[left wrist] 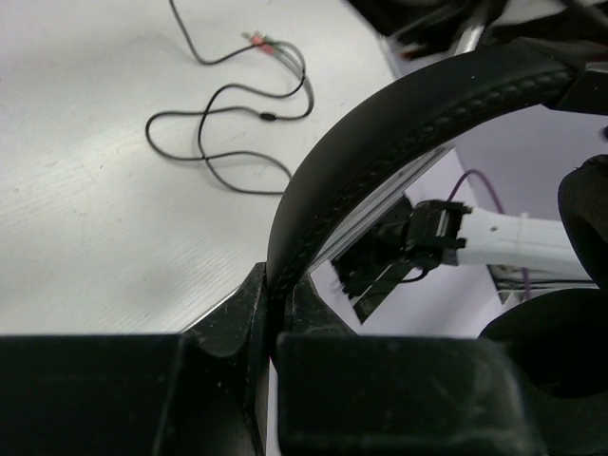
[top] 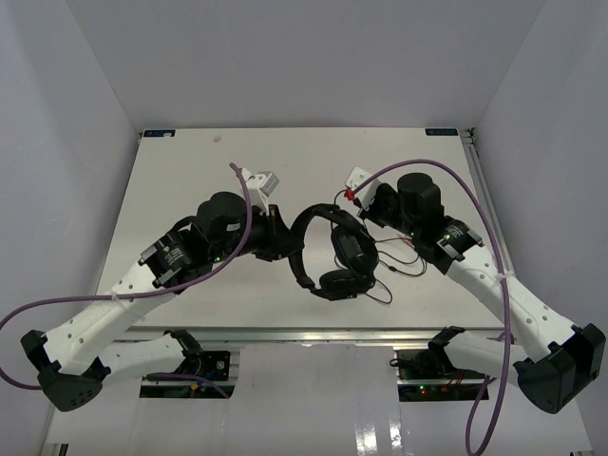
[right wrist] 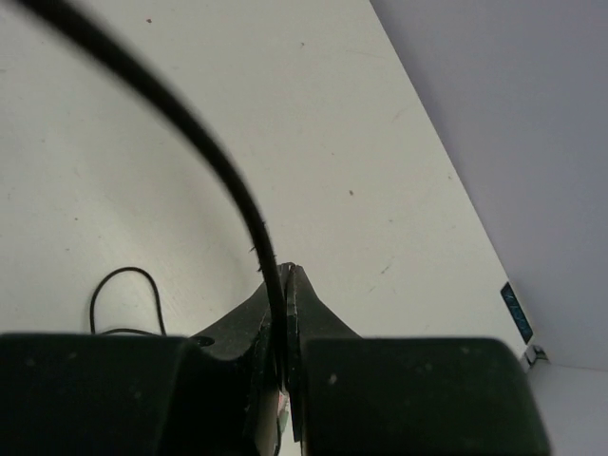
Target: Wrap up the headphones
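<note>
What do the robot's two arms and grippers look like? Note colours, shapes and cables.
The left arm and right arm match: white links with small holes, black cylindrical joints and blocky black bases. A thick purple cable loops alongside each. The left gripper and right gripper are matte black with wedge-shaped jaws.

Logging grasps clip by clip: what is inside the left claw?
The headband of the headphones, clamped between the left claw's fingers. How deep it sits is hidden by the fingers themselves.
</note>
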